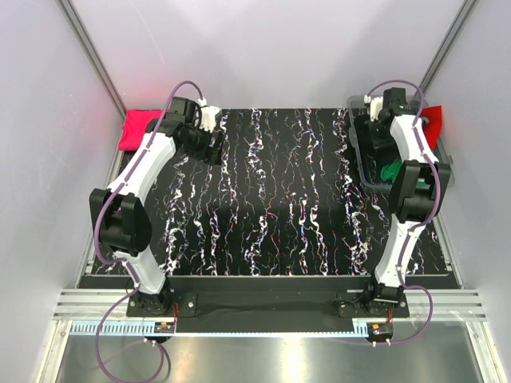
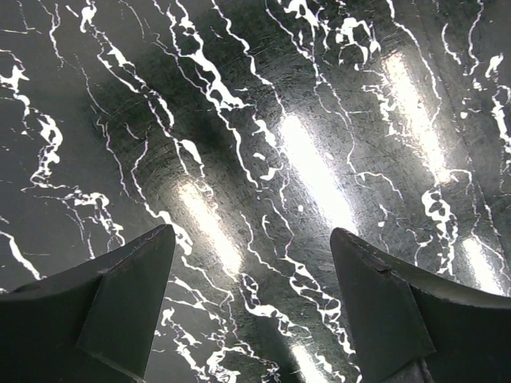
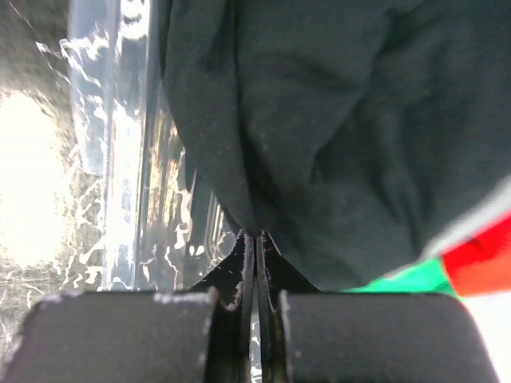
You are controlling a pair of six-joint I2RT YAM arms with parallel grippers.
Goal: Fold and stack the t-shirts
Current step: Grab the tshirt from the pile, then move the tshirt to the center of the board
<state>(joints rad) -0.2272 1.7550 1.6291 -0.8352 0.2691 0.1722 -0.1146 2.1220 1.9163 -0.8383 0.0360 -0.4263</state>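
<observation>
My right gripper (image 3: 255, 239) is shut on the edge of a fold of the black t-shirt (image 3: 319, 120), which hangs in front of its fingers. Slivers of a green t-shirt (image 3: 399, 279) and a red t-shirt (image 3: 479, 259) show beneath it. In the top view the right gripper (image 1: 374, 148) is inside the clear bin (image 1: 356, 171) at the back right, with the green t-shirt (image 1: 391, 170) and the red t-shirt (image 1: 433, 124) beside it. A pink-red t-shirt (image 1: 140, 128) lies at the back left corner. My left gripper (image 1: 209, 140) is open and empty above the marbled table (image 2: 263, 144).
The clear bin's wall (image 3: 120, 159) stands just left of the right fingers. White walls and aluminium posts enclose the table on three sides. The black marbled tabletop (image 1: 271, 199) spreads between the two arms.
</observation>
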